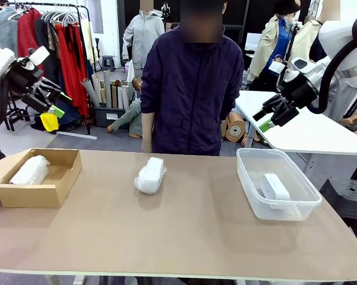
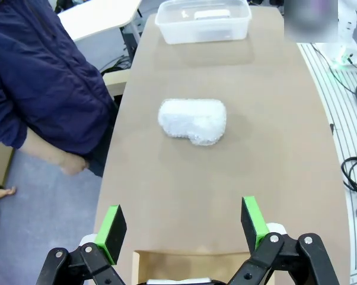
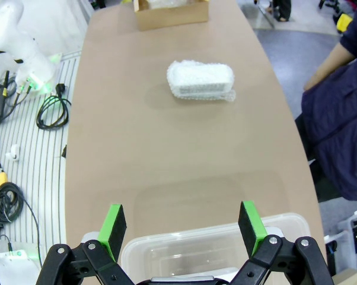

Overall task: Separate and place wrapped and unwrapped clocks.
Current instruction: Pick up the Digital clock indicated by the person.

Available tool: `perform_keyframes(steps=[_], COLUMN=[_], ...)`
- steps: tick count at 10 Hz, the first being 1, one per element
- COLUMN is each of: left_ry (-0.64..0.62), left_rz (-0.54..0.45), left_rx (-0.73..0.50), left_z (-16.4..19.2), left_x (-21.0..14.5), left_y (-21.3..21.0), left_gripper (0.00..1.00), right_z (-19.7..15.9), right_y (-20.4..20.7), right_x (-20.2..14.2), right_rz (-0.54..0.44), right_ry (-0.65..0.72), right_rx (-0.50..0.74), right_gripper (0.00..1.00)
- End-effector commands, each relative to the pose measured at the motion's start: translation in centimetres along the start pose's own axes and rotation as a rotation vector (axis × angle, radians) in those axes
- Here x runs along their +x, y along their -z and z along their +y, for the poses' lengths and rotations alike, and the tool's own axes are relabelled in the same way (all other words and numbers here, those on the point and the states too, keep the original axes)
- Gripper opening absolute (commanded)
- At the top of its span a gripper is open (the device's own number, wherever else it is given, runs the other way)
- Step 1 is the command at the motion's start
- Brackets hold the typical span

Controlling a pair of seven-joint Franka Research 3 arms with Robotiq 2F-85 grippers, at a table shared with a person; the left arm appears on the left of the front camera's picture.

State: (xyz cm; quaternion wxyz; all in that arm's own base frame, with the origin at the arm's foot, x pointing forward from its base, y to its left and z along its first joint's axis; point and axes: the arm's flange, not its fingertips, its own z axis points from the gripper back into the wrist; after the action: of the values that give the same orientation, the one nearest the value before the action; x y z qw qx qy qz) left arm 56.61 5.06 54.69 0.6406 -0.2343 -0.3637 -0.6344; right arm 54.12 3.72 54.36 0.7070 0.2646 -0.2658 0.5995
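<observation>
Sorting nears its end: one loose wrapped clock (image 1: 150, 175), a crinkly white bubble-wrap bundle, lies alone at the middle of the tabletop (image 1: 196, 237), not yet put away. Well to the left of that bundle, seen from the robot's side, a second wrapped clock (image 1: 30, 171) rests inside the shallow cardboard box (image 1: 60, 184). Well to the bundle's right, the bare white clock (image 1: 275, 186) lies on the floor of the clear tub (image 1: 249, 178). A person (image 1: 190, 89) in a dark jacket stands just beyond the bundle at the far edge, arms hanging down, hands off the tabletop.

Both arms are held high and well apart from the bundle. The left end effector (image 2: 180, 205) hangs above the box side, its fingers spread wide and empty, looking along the tabletop toward the bundle. The right end effector (image 3: 180, 205) hangs above the tub side, likewise spread wide and holding nothing, with the bundle ahead of it.

The step in hand appears to be the pickup of this last bundle. The next move would likely call for one arm, probably the left since the box is on its side, to come down over the bundle, straddle its narrow width, close gently on the soft wrap and carry it to the box.
</observation>
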Motion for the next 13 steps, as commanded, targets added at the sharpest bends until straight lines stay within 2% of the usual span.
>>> perform_keyframes(steps=[1, 13], left_ry=[0.001, 0.001], left_rz=[0.0, 0.0], left_rx=[0.005, 0.005], left_z=[0.07, 0.07], left_x=[0.11, 0.11], left_y=[-0.11, -0.11], left_gripper=[1.0, 1.0], right_z=[-0.02, -0.02], right_y=[-0.06, -0.06], right_x=[0.31, 0.31], right_rz=[0.0, 0.0], right_ry=[0.012, 0.012], right_rx=[-0.005, -0.005], right_gripper=[1.0, 1.0])
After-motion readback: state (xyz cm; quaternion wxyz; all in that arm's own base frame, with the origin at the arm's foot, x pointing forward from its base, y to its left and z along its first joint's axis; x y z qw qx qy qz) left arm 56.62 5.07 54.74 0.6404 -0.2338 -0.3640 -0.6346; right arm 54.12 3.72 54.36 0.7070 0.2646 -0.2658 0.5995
